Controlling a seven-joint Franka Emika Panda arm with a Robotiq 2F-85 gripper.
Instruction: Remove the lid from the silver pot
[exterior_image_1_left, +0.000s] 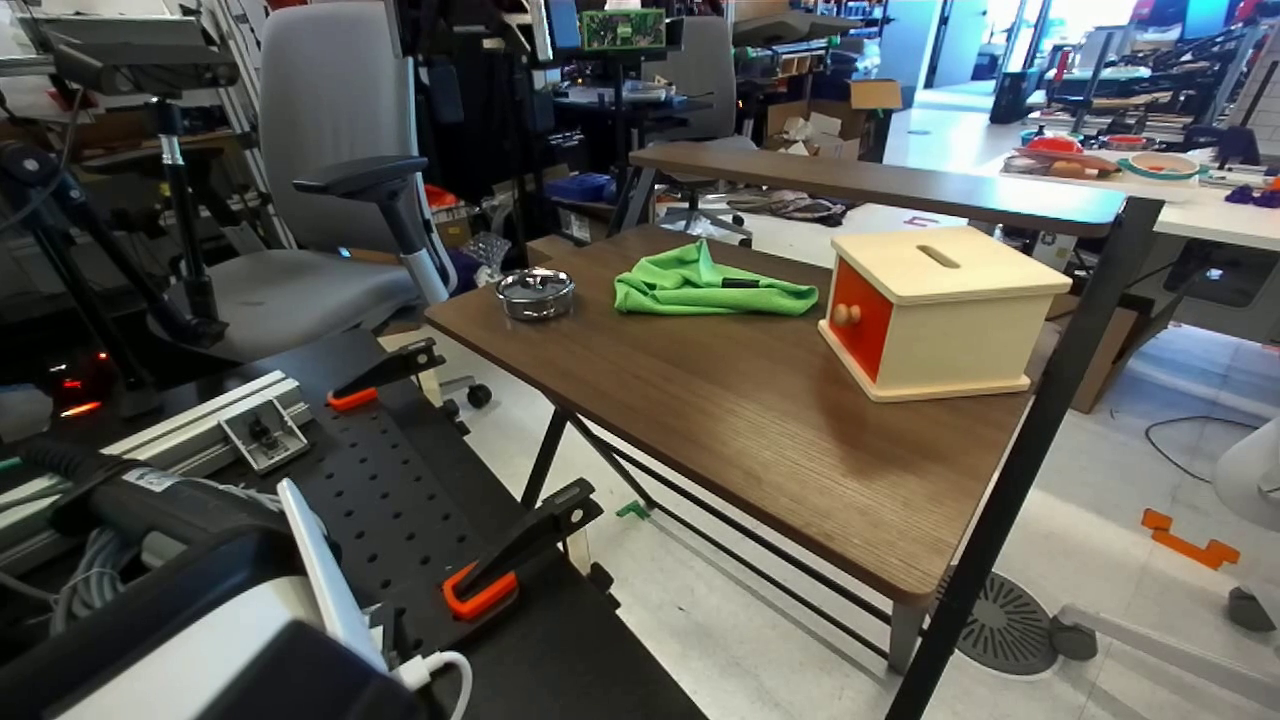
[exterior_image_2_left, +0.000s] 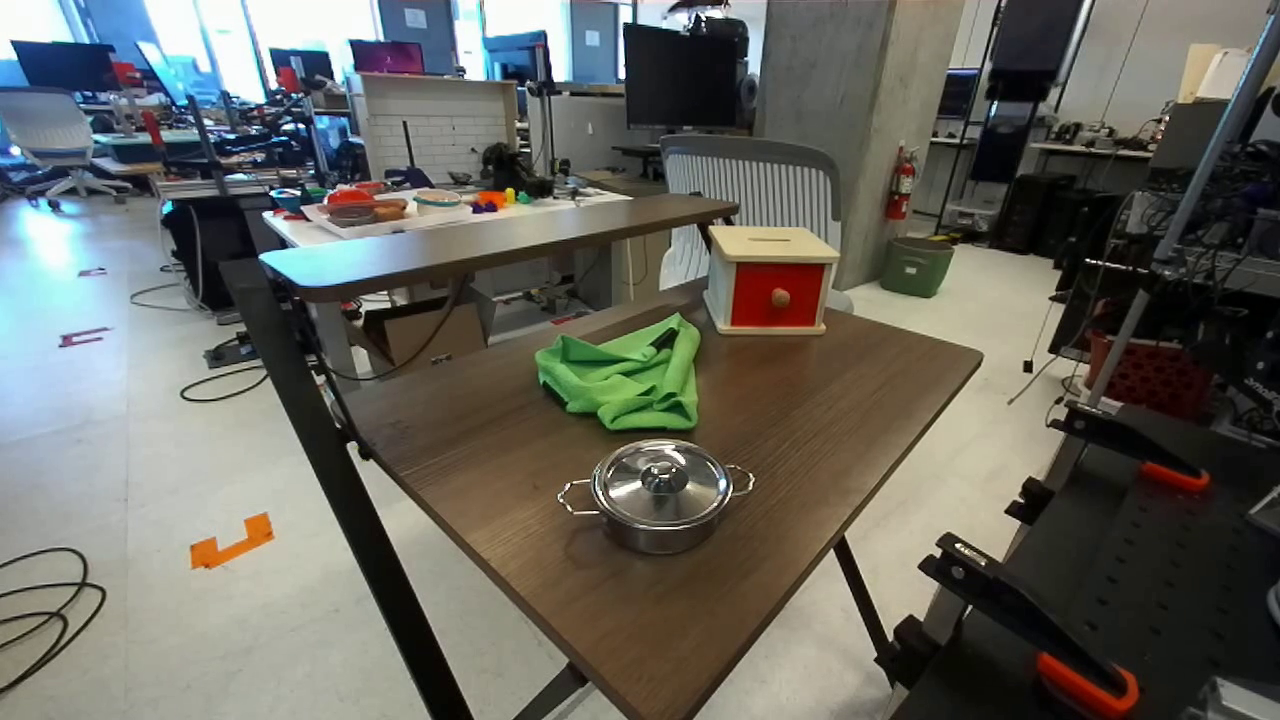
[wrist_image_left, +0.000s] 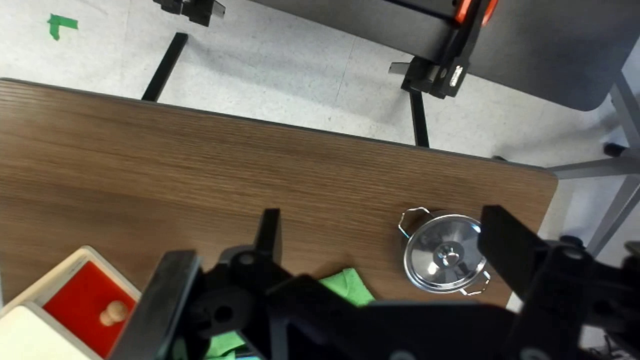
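The silver pot (exterior_image_2_left: 655, 540) sits upright near one end of the desk (exterior_image_2_left: 800, 410), a looped wire handle (exterior_image_2_left: 584, 512) on either side. Its lid (exterior_image_2_left: 662, 512) is on, level over the rim, with a small shiny knob (exterior_image_2_left: 664, 478) at the centre. I have the jaws wide apart in the wrist view; from that angle one of them covers a sliver of the lid's edge, and I cannot tell how high above the desk they are. A crumpled green cloth (exterior_image_2_left: 630, 375) lies near the pot, apart from it, between the pot and the wooden box (exterior_image_1_left: 950, 345). The box stands upright with a slot (exterior_image_1_left: 938, 256) in its top and a red front (exterior_image_1_left: 865, 340) carrying a round wooden pull (exterior_image_2_left: 780, 297). In both exterior views I see a black perforated bench (exterior_image_1_left: 420, 500) beside the desk, orange-and-black clamps (exterior_image_1_left: 525, 545) on its edge.
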